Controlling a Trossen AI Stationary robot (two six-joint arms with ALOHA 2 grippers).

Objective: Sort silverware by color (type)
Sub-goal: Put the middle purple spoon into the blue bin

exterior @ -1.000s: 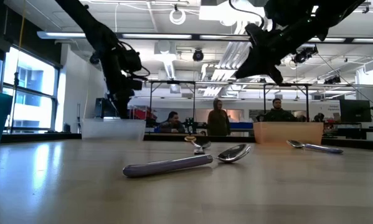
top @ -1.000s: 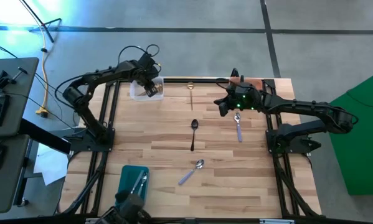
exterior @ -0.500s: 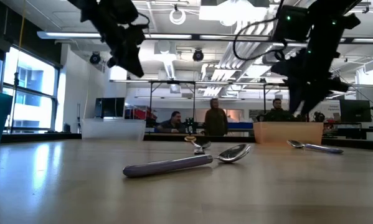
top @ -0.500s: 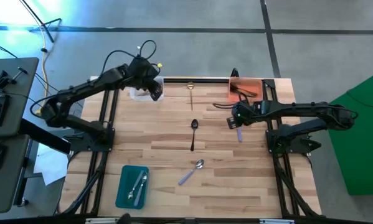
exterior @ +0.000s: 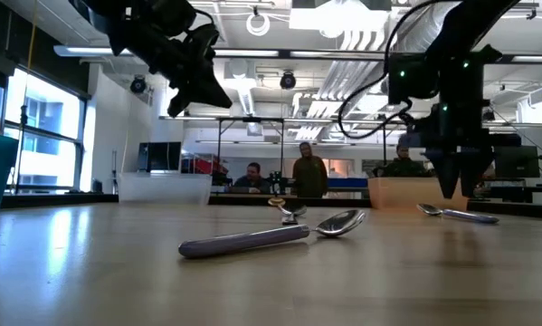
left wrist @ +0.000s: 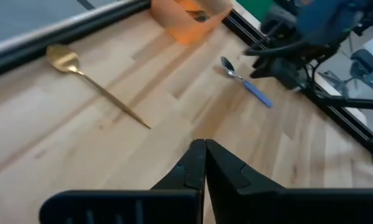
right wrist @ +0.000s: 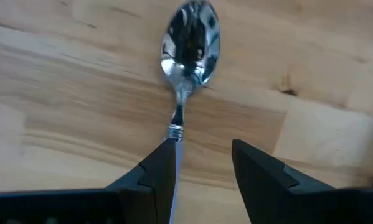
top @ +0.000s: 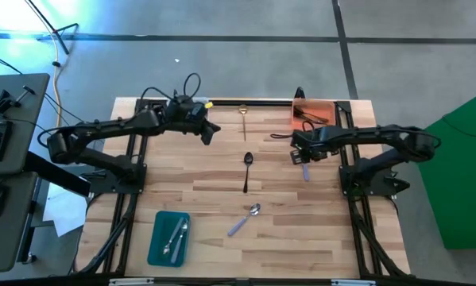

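A silver spoon with a lilac handle [top: 304, 165] lies flat on the table near the right edge. My right gripper [top: 301, 152] hangs open just above it, pointing down, with a finger on either side of the spoon's neck [right wrist: 177, 121]; in the low view its tips [exterior: 457, 188] are clear of the spoon [exterior: 456, 215]. My left gripper [top: 209, 132] is shut and holds nothing, raised over the far left of the table. A gold spoon [top: 243, 119], a black spoon [top: 247, 170] and another lilac-handled spoon [top: 244, 220] lie loose on the wood.
An orange tray [top: 323, 106] with dark spoons stands at the far right corner. A teal tray [top: 156, 240] holding silver spoons sits near the front left. A clear tray [exterior: 165, 187] stands at the far left, under my left arm. A black frame rail runs along the far edge.
My left gripper has risen out of the clear tray, gone toward the table's right and shut with nothing in it. My right gripper has come from beside the orange tray toward the near edge, tipped to point down, lowered over the lilac-handled spoon and opened.
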